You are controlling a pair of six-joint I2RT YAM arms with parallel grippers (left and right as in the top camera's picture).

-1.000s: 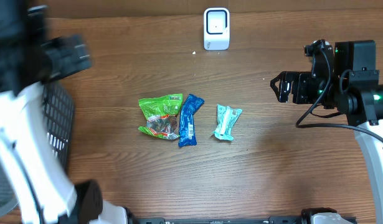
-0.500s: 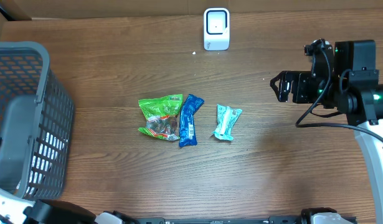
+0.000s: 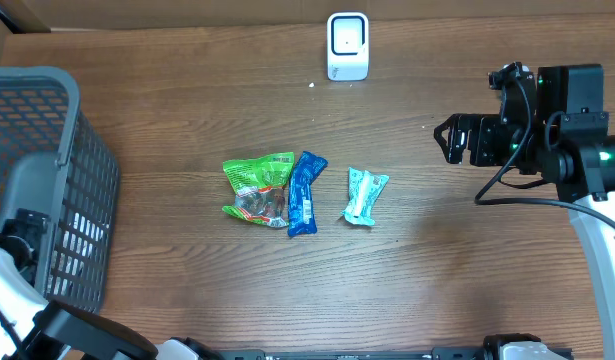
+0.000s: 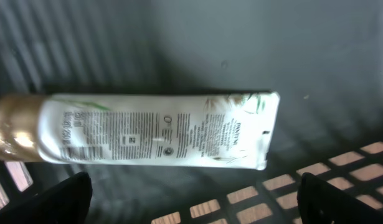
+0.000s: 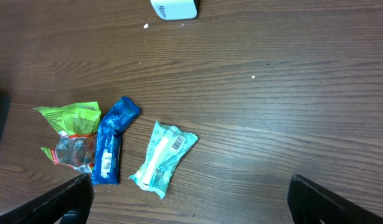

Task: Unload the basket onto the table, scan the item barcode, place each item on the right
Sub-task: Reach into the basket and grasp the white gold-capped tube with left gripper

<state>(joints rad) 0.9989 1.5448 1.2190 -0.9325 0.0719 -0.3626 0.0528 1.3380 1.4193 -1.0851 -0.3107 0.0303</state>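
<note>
Bkgd is nearly all table point(image 3: 187, 290): dark brown wood-look top, grain running side to side in overhead view, w/ fine darker streaks. Finish looks matte. Light is even & soft, shadows faint; wood reads a bit darker in rt wrist view. Tiny white speck point(image 3: 311, 85) lies on the wood toward the far edge. Rt wrist view shows a 2nd, smaller pale fleck point(image 5: 253, 77) well apart from it. Far L corner of overhead: tan wedge point(image 3: 12, 12), cardboard-like, can't tell what. Thin black strip point(image 3: 337, 354) runs along near edge.
</note>
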